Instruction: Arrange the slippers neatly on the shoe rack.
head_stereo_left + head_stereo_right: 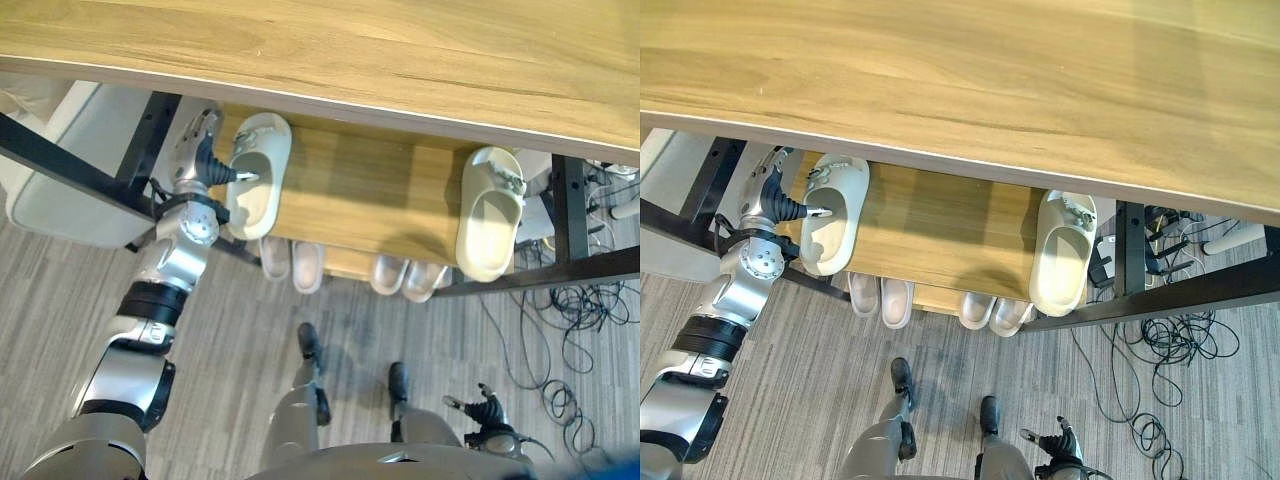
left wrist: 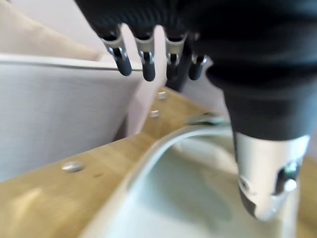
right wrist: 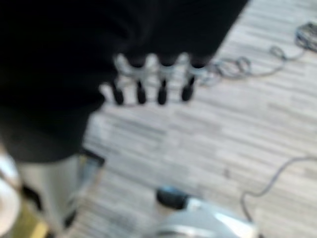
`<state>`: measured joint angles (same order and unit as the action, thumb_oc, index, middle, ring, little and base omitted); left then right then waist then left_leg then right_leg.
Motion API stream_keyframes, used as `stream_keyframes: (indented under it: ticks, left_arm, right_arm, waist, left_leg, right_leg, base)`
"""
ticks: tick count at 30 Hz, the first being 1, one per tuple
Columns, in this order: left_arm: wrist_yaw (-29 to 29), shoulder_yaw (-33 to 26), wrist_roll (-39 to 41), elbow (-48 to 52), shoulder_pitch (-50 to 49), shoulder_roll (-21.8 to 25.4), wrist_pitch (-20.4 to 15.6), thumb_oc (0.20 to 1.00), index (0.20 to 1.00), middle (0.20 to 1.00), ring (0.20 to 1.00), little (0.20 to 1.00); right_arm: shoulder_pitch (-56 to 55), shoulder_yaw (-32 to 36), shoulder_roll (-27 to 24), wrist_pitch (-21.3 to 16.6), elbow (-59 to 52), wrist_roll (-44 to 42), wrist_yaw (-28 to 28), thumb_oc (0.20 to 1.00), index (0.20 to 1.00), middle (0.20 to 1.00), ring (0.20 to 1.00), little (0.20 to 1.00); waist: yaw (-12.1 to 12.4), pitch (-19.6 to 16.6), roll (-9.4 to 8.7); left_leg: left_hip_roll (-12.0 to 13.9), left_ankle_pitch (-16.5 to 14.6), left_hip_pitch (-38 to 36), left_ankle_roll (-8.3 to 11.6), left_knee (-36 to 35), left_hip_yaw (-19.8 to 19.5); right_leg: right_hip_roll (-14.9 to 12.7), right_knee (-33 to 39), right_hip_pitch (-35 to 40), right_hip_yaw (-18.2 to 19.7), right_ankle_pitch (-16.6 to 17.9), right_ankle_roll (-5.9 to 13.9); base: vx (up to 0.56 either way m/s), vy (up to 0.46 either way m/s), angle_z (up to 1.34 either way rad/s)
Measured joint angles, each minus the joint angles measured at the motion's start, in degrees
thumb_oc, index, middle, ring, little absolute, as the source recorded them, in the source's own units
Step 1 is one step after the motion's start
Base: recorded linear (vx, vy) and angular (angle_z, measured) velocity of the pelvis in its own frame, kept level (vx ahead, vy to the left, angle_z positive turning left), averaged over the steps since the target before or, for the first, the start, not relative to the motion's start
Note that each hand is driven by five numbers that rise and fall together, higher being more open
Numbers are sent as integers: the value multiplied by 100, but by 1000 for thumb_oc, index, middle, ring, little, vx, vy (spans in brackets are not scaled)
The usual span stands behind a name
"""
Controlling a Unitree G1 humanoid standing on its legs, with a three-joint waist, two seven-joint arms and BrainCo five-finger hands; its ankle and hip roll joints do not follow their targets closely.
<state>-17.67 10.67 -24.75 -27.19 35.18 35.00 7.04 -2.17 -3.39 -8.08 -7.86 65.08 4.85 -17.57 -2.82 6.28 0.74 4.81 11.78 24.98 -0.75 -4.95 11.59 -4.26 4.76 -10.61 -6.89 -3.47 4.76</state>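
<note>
Two cream slippers lie on the middle wooden shelf point(image 1: 370, 190) of the shoe rack, toes pointing inward under the top board. The left slipper point(image 1: 258, 175) is at the shelf's left end, the right slipper point(image 1: 490, 210) at the right end, overhanging the front edge. My left hand point(image 1: 200, 150) is beside the left slipper's outer side. Its thumb point(image 2: 267, 168) reaches over the footbed point(image 2: 188, 198), while its fingers point(image 2: 147, 59) hang relaxed over the shelf edge, apart from the rim. My right hand point(image 1: 487, 408) hangs low near the floor, open and holding nothing.
The wide wooden top board point(image 1: 350, 50) overhangs the shelf. Two more pairs of pale slippers point(image 1: 292, 262) point(image 1: 408, 275) sit on the lower shelf. Black frame posts point(image 1: 570, 200) flank the rack. A grey cushioned seat point(image 1: 70, 160) is at left and loose cables point(image 1: 570, 330) lie at right.
</note>
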Motion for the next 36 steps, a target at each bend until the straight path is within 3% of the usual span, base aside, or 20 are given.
stream_keyframes:
  ticks: [7,14,15,16,25,36]
  left_arm:
    - [15,60,-295,-175,125,-42,365,1000,1000,1000,1000,1000]
    - [8,9,-290,-348,294,-207,500,1000,1000,1000,1000,1000]
    - [8,4,-288,-348,294,-241,518,539,539,539,539,539]
    - [12,-21,-278,-347,303,-306,538,200,200,200,200,200]
    - [114,-257,64,-356,396,-801,856,200,200,200,200,200]
    - [-169,-445,168,-421,583,-1471,861,200,200,200,200,200]
  right_arm:
    - [25,-6,3,10,-5,0,-8,1000,1000,1000,1000,1000]
    - [32,-18,17,64,-37,9,-15,1000,1000,1000,1000,1000]
    - [31,-33,22,65,-37,14,-15,1000,1000,1000,1000,1000]
    - [33,-37,27,64,-76,36,-16,1000,1000,1000,1000,1000]
    - [60,-119,53,73,-115,105,-49,1000,1000,1000,1000,1000]
    - [275,-135,296,120,-162,102,-47,1000,1000,1000,1000,1000]
  waist:
    - [-1,-4,-7]
    - [-4,-112,-35]
    - [0,-173,-43]
    - [6,-181,-45]
    - [3,-351,-54]
    - [8,-356,-56]
  left_leg:
    - [0,0,37,0,-7,-19]
    - [2,0,177,-1,-6,-30]
    - [-1,0,221,-1,-6,-29]
    - [-4,2,228,-4,-5,-34]
    - [-4,11,301,-17,-3,-44]
    - [-68,22,399,-89,-1,-17]
  right_leg:
    - [14,35,-12,-19,11,13]
    - [-1,29,-149,-19,18,9]
    - [-1,26,-195,-19,18,9]
    - [1,22,-201,-20,19,10]
    - [0,-28,-333,-12,20,18]
    - [-96,-173,-513,2,-29,91]
  base:
    - [2,-1,1]
    - [0,0,0]
    - [0,0,0]
    - [0,0,0]
    - [-4,-1,0]
    - [0,0,0]
